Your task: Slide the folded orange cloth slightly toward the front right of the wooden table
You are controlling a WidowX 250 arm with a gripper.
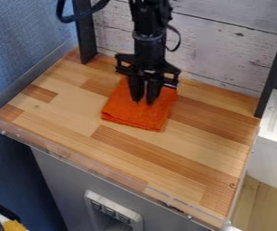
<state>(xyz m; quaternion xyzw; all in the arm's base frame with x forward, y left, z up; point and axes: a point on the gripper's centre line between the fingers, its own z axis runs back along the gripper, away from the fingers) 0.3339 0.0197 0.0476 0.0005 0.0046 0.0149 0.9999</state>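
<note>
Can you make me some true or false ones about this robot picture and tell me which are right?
1. The black end effector hangs down by the folded orange cloth. True.
2. The cloth is round like a pizza. False: it is folded into a rough square.
3. The cloth lies on a striped, light-and-dark brown wooden tabletop. True.
4. The wall behind the tabletop is bright green. False: it is a wall of whitish wooden planks.
5. Blue textured material is at the left of the picture. True.

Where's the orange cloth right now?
Camera view, near mid-picture: the orange cloth lies folded under the gripper, on the rear half of the wooden tabletop, toward the whitish plank wall.
</note>
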